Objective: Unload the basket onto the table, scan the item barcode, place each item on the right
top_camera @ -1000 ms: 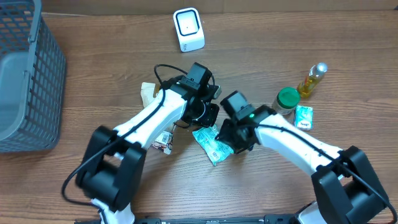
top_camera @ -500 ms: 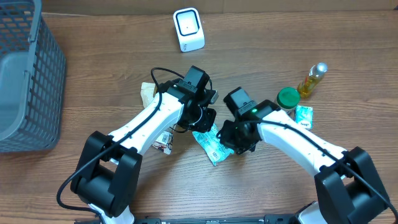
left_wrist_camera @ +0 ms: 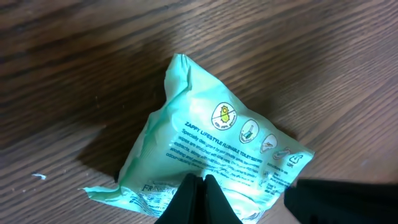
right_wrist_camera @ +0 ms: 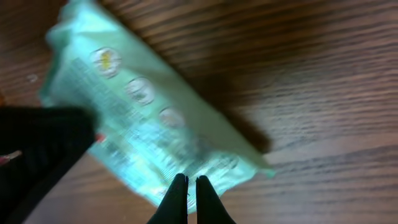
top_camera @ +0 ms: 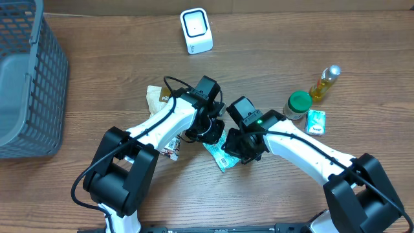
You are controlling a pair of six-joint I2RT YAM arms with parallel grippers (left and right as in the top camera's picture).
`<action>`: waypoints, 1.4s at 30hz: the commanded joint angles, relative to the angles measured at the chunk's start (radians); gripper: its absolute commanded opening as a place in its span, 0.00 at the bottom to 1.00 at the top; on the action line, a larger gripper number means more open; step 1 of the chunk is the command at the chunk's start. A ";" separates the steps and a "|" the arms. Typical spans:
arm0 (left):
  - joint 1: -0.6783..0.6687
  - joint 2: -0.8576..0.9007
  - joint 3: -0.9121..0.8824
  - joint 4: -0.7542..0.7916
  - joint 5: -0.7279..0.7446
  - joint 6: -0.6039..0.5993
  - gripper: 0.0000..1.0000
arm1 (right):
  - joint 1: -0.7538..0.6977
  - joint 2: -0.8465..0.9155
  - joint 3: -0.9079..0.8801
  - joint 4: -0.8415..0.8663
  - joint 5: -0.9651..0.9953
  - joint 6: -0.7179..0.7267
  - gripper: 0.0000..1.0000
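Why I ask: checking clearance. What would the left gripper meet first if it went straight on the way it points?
The mint-green packet. The left gripper has its tips shut and aimed at the packet's printed face. They look to be at or just short of it, though depth is unclear.

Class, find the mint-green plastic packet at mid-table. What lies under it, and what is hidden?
Brown wooden table shows around the mint-green plastic packet, which casts a shadow on it. Its underside is covered, so anything beneath, or printed there, cannot be seen.
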 commanded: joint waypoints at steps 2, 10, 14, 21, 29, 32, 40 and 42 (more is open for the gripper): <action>-0.005 0.013 -0.003 0.008 -0.019 0.027 0.04 | -0.003 -0.024 -0.064 0.065 0.108 0.064 0.04; -0.005 0.013 -0.003 0.006 -0.071 0.027 0.04 | -0.003 -0.024 -0.124 0.176 0.151 0.145 0.04; -0.005 0.013 -0.003 0.005 -0.144 0.027 0.04 | -0.003 -0.024 -0.124 0.174 0.186 0.161 0.04; -0.005 0.013 -0.003 0.005 -0.296 0.027 0.04 | -0.003 -0.024 -0.124 0.176 0.192 0.161 0.04; -0.004 -0.012 0.022 0.026 -0.264 0.027 0.04 | -0.003 -0.031 -0.087 0.163 0.181 0.090 0.04; -0.003 -0.059 0.051 0.024 -0.264 0.024 0.04 | -0.003 -0.036 -0.039 0.126 0.179 0.013 0.04; 0.024 -0.142 0.066 -0.055 -0.254 -0.162 0.15 | -0.003 -0.036 -0.006 0.059 0.154 -0.026 0.11; 0.025 -0.132 0.058 -0.076 -0.227 -0.168 0.16 | -0.003 -0.036 -0.009 0.048 0.154 -0.026 0.14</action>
